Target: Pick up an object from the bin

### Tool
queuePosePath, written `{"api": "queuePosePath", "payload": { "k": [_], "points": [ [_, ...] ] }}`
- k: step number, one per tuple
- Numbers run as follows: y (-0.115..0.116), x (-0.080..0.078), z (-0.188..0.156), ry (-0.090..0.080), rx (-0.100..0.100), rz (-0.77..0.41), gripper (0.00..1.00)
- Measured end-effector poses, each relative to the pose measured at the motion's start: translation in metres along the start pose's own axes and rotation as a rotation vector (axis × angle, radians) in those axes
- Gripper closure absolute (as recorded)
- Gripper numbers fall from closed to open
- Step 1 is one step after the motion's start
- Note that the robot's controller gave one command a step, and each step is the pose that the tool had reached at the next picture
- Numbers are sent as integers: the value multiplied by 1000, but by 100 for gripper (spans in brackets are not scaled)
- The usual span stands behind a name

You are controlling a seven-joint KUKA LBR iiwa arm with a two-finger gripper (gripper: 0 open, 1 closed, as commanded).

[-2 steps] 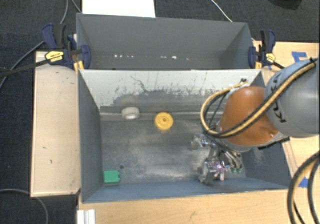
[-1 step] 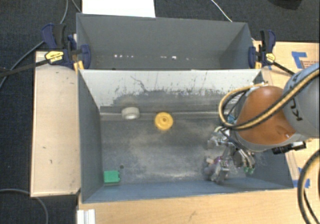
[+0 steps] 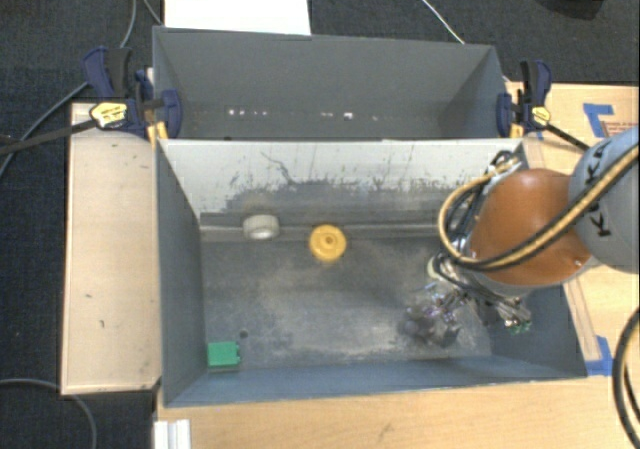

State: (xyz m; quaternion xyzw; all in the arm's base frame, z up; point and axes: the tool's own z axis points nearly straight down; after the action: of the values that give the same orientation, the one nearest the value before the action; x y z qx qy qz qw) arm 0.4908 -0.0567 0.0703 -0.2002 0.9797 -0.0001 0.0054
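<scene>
My gripper [image 3: 438,322] is low over the bin floor at the front right, under the arm's orange cover. Its fingertips sit close to the floor in shadow, and I cannot make out anything between them. A yellow round ring-like piece [image 3: 327,243] lies near the back wall, left of the gripper and well apart from it. Further left along the same wall lies a small grey-white disc [image 3: 261,227]. A green cube [image 3: 223,355] rests in the front left corner.
The arm with its orange dome and looped cables comes in over the bin's right wall. The bin's sloping walls rise close around the gripper on the right and front.
</scene>
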Motion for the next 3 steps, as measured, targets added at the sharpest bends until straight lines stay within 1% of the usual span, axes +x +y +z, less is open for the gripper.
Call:
{"api": "queuePosePath", "payload": {
  "k": [1, 2, 3],
  "points": [
    [0, 0, 0, 0, 0, 1, 100],
    [6, 7, -72, 3, -3, -47, 100],
    [-1, 3, -111, -5, 2, -28, 100]
  ]
}}
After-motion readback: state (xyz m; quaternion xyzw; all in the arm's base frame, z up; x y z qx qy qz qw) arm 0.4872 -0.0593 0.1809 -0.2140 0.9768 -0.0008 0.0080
